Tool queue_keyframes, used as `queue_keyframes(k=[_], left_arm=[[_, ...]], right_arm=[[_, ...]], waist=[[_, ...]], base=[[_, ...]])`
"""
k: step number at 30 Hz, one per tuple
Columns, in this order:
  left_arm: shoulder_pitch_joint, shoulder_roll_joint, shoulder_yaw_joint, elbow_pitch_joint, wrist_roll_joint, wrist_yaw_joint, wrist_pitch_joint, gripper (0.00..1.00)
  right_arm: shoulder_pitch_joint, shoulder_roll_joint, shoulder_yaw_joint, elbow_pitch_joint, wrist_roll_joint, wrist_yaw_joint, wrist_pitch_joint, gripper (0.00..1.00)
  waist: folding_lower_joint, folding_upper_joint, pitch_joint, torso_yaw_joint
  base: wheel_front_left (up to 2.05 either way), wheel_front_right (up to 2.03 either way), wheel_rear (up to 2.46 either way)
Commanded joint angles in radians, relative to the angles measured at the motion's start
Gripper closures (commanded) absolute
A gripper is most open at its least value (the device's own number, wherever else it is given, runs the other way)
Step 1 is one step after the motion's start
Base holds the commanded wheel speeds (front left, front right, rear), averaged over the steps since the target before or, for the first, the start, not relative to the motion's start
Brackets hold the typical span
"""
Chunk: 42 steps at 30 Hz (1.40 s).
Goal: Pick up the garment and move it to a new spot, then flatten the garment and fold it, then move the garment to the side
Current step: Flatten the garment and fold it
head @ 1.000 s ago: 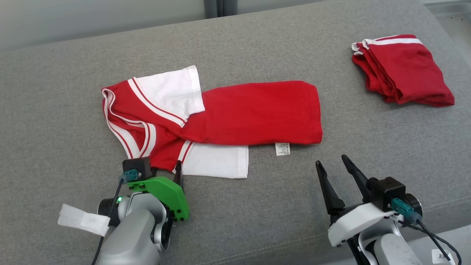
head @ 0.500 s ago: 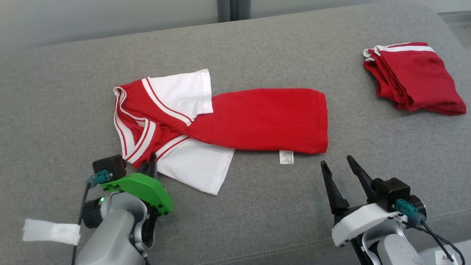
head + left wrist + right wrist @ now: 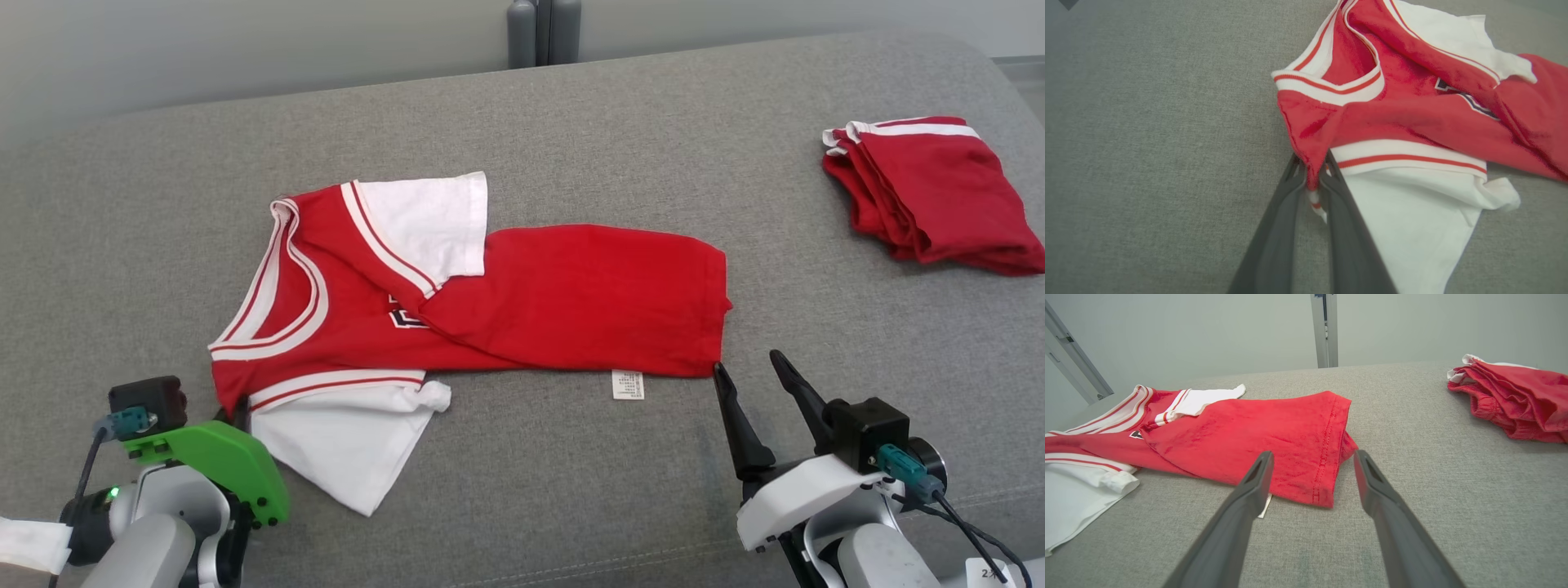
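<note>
Has dragged one shoulder of the jersey [image 3: 571, 294] leftward, away from the care tag [image 3: 627, 384], spreading the collar. Keeps left gripper [image 3: 1312, 163] clamped on that shoulder corner. Holds right gripper [image 3: 747, 361] agape just right of the tag, with jersey lying just behind it. Looks light and limp; calls for pinching hem corners.

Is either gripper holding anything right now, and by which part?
The left gripper pinches the red-and-white shirt at its shoulder corner; the right gripper is open and empty.
</note>
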Motion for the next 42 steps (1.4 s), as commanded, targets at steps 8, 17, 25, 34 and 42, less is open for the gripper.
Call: queue_keyframes(k=[8, 17, 25, 34, 42], left_arm=[[0.041, 0.063, -0.006, -0.089, 0.081, 0.078, -0.04, 0.0], [0.117, -0.003, 0.001, -0.13, 0.151, 0.074, -0.329, 0.0], [0.211, -0.109, 0.121, -0.213, 0.283, -0.015, -0.398, 0.0], [0.359, -0.24, 0.288, -0.275, 0.485, -0.192, -0.397, 0.0], [0.404, -0.277, 0.355, -0.257, 0.575, -0.291, -0.398, 0.0]], right_arm=[[0.003, -0.001, -0.007, -0.003, -0.015, -0.001, 0.006, 0.0], [0.023, -0.001, -0.027, -0.001, -0.035, -0.001, 0.026, 0.0], [0.051, -0.001, -0.037, -0.011, -0.038, -0.001, 0.041, 0.0], [0.074, -0.001, -0.048, -0.017, -0.046, -0.001, 0.061, 0.0], [0.085, -0.002, -0.063, -0.02, -0.048, -0.001, 0.066, 0.0]], waist=[[0.0, 0.0, 0.001, -0.007], [0.0, 0.0, -0.041, 0.023], [0.0, 0.0, -0.089, 0.078], [0.0, 0.0, -0.127, 0.153], [0.0, 0.0, -0.121, 0.192]], base=[[0.0, 0.0, 0.0], [0.0, 0.0, 0.0], [0.0, 0.0, 0.0], [0.0, 0.0, 0.0], [0.0, 0.0, 0.0]])
